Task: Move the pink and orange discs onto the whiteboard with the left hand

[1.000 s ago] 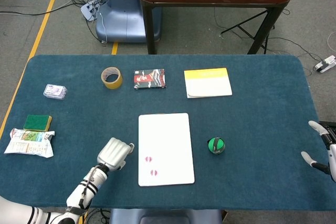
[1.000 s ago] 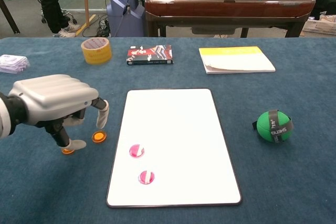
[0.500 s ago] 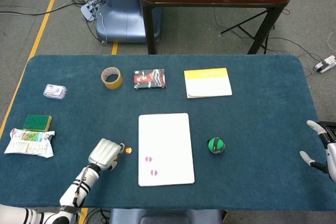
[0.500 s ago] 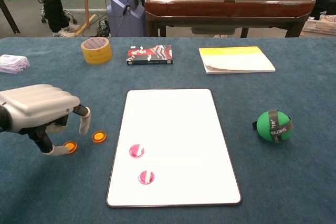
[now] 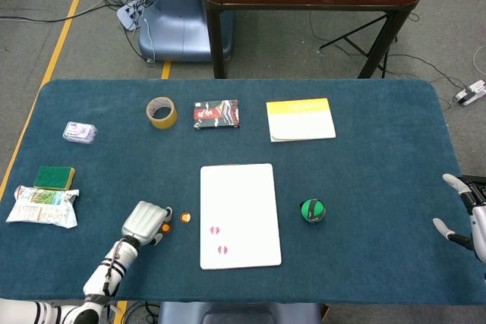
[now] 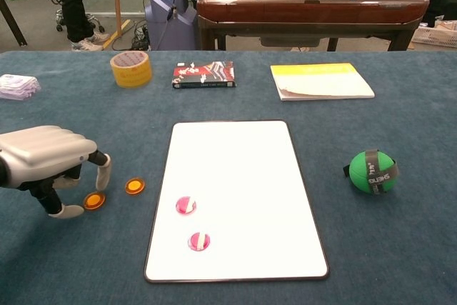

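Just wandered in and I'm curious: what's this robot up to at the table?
It is moving small discs onto the whiteboard. Two pink discs already lie on the board. Two orange discs are on the blue cloth left of it. The left robot hand hangs over the orange one nearer the robot, fingers curled down beside it, not holding it. The right robot hand waits open at the table's far right edge.

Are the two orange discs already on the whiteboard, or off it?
Off it. Both orange discs lie on the blue table cloth, left of the whiteboard, beside the left hand.
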Robot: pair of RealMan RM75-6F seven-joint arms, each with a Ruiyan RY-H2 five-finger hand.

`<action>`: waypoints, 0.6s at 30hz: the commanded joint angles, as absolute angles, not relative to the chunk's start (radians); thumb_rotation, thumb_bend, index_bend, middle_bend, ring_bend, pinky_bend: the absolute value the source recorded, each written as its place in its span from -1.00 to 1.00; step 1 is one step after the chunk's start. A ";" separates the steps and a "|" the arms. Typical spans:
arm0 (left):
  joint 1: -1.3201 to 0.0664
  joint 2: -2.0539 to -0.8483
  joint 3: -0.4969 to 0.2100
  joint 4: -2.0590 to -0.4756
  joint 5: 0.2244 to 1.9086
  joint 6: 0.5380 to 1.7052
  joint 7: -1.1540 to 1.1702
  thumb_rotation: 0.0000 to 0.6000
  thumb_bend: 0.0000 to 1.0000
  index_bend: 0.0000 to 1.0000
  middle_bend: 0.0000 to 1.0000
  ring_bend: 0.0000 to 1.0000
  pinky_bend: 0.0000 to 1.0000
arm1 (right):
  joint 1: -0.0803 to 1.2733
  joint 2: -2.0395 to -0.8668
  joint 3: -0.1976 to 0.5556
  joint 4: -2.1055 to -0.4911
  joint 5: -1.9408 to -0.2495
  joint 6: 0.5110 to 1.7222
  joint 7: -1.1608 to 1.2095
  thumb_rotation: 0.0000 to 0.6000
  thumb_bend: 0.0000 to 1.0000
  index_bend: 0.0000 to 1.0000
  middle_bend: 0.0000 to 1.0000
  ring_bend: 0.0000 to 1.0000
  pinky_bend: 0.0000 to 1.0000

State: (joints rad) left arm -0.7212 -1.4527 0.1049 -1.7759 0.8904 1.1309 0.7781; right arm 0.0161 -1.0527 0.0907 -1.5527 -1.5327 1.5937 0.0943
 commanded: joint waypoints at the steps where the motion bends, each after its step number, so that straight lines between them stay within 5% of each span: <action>1: -0.717 -1.453 0.103 -1.771 0.893 1.125 0.773 1.00 -0.43 0.06 1.00 0.92 1.00 | 0.016 -1.053 0.091 -1.553 -1.532 1.593 0.093 1.00 -0.73 -0.59 -0.49 -0.46 -0.21; 18: -0.703 -1.470 0.080 -1.742 0.898 1.095 0.764 1.00 -0.43 0.09 1.00 0.92 1.00 | 0.018 -1.053 0.091 -1.556 -1.529 1.590 0.090 1.00 -0.73 -0.59 -0.49 -0.46 -0.21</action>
State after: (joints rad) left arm -0.7035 -1.4698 0.0799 -1.7417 0.8985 1.0952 0.7643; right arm 0.0179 -1.0528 0.0914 -1.5555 -1.5290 1.5901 0.0898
